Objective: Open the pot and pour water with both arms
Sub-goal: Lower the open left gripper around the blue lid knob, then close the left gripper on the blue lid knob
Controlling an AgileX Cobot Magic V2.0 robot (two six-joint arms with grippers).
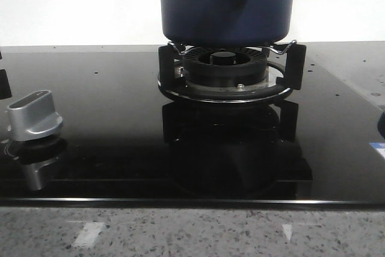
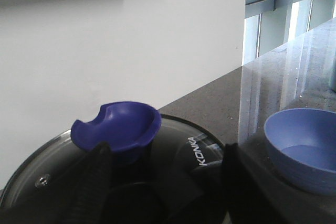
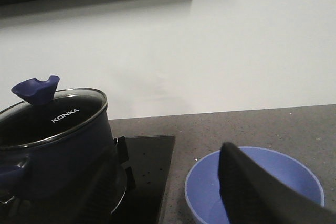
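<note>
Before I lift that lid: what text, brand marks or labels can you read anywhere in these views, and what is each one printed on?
"KONKA": white letters on the glass lid of the pot, readable in both wrist views.
A blue-and-white sticker at the cooktop's right edge in the front view: too small and cropped to read.
The silver knob and blue bowl show no readable marking.

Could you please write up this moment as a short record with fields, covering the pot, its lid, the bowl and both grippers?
pot: dark blue, sitting on the burner of the black glass hob
lid: glass, on the pot, blue knob on top
bowl: blue, on the grey counter beside the hob
left gripper: open, just above the lid, close to the knob
right gripper: open, holding nothing
hob dial: silver
</note>
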